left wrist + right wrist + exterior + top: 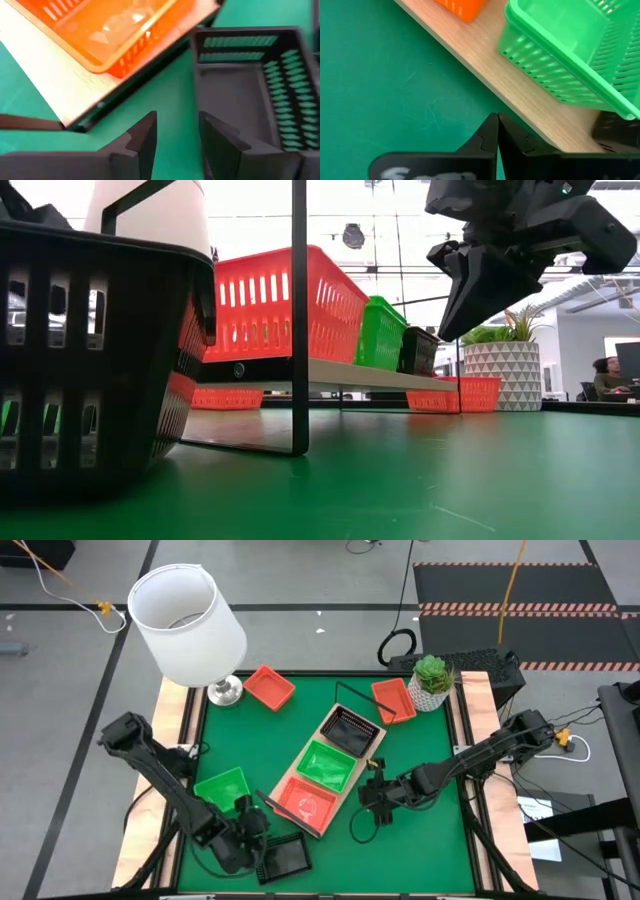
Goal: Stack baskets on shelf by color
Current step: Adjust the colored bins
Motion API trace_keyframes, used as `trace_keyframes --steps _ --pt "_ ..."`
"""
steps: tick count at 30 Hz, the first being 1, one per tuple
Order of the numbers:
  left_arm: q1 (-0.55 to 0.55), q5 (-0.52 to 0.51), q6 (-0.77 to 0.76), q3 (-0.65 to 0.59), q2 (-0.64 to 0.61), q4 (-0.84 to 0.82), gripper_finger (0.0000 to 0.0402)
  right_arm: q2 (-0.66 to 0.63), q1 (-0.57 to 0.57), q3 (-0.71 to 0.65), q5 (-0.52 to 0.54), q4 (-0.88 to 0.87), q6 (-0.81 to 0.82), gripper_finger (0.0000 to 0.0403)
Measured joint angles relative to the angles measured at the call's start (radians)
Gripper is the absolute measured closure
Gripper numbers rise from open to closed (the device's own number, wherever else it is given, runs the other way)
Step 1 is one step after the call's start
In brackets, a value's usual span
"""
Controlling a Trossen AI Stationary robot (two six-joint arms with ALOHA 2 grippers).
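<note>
black basket lies loose by my left gripper, fingers narrowly parted, empty; right gripper pinched closed. next: grasp it, carry to shelf.

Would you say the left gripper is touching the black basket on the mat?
Apart. The left wrist view shows the left gripper, fingers open, with green mat between it and the black basket.

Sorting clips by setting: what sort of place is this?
Probably an office-like lab: a green table mat on a floor with hazard-striped matting, cables about, and a person at a monitor behind.
</note>
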Motion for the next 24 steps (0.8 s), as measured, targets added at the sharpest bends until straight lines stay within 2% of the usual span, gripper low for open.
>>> trace_keyframes --steps 14,21,24 --pt "0.098 -0.095 0.111 0.0 0.045 0.016 0.035 -0.091 0.003 0.0 -0.001 -0.012 0.054 0.0403" --pt "0.118 -0.112 0.112 0.0 0.045 0.017 0.037 -0.113 0.014 0.0 -0.001 -0.006 0.072 0.0403" --pt "0.112 -0.077 0.11 0.0 0.043 0.017 0.0371 -0.112 0.017 0.0 -0.002 -0.008 0.072 0.0403"
